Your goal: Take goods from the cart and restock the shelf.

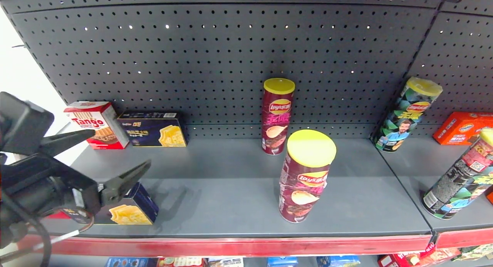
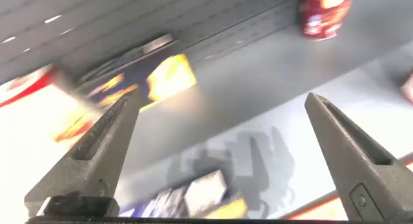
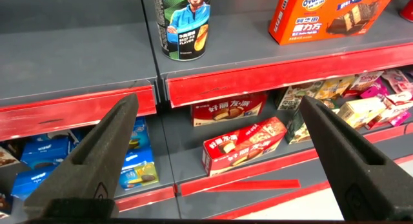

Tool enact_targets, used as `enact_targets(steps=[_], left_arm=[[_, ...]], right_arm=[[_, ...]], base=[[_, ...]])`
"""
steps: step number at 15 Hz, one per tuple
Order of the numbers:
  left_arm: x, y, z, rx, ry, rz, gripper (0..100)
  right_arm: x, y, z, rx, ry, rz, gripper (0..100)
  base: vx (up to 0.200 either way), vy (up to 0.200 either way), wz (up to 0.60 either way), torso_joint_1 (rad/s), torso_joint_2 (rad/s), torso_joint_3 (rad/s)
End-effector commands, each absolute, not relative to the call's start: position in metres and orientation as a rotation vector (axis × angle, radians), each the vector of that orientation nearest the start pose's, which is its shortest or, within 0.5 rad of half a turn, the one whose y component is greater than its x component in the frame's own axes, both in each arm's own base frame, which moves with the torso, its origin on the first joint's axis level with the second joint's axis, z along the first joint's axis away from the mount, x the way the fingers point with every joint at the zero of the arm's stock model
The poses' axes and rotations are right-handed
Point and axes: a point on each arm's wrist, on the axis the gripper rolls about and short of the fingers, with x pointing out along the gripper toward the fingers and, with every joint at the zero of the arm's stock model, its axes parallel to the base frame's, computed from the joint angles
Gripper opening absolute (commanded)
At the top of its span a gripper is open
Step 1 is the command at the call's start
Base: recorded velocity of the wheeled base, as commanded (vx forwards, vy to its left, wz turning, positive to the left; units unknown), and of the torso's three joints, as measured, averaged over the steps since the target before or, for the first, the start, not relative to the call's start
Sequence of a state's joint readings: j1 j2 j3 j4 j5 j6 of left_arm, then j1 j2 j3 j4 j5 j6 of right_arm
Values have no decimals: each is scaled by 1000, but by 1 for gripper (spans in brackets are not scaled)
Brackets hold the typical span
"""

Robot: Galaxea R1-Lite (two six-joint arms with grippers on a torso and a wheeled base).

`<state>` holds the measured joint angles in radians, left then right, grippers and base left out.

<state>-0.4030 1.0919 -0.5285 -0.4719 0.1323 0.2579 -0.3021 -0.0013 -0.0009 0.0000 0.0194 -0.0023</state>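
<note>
Two wafer boxes look alike here: dark blue, each printed with a yellow wafer picture. The back box (image 1: pixel 154 129) sits against the rear panel, beside a red and white box (image 1: pixel 96 124). The front box (image 1: pixel 134 210) lies at the front left edge of the grey shelf (image 1: pixel 231 190).

The left gripper (image 1: pixel 122 147) hangs just above the front box, fingers spread wide with nothing between them. A rear maroon can (image 1: pixel 277 116) and a near maroon can (image 1: pixel 304 178), both with yellow lids, stand upright mid-shelf.

The right gripper (image 3: pixel 218 100), also spread wide and empty, faces lower shelves below a green and black can (image 3: pixel 184 24).
</note>
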Motion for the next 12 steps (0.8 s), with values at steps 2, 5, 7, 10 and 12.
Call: enact_targets(steps=[2, 5, 7, 10, 12], left_arm=[[110, -43, 225, 264, -6, -240, 100], [110, -41, 226, 254, -10, -222, 100], [110, -39, 230, 243, -21, -208, 100], [109, -33, 237, 219, -44, -164, 100], [109, -33, 235, 214, -36, -161, 100]], right_arm=[[-22, 7, 76, -2, 0, -276, 100], [-21, 7, 76, 10, 3, -265, 100], [-21, 7, 76, 34, 6, -275, 100], [17, -7, 236, 203, -23, -379, 100], [21, -4, 235, 131, 20, -187, 100]], base=[[0, 0, 0, 0, 0, 0], [0, 0, 0, 0, 0, 0], [0, 0, 0, 0, 0, 0], [0, 0, 0, 0, 0, 0], [0, 0, 0, 0, 0, 0]])
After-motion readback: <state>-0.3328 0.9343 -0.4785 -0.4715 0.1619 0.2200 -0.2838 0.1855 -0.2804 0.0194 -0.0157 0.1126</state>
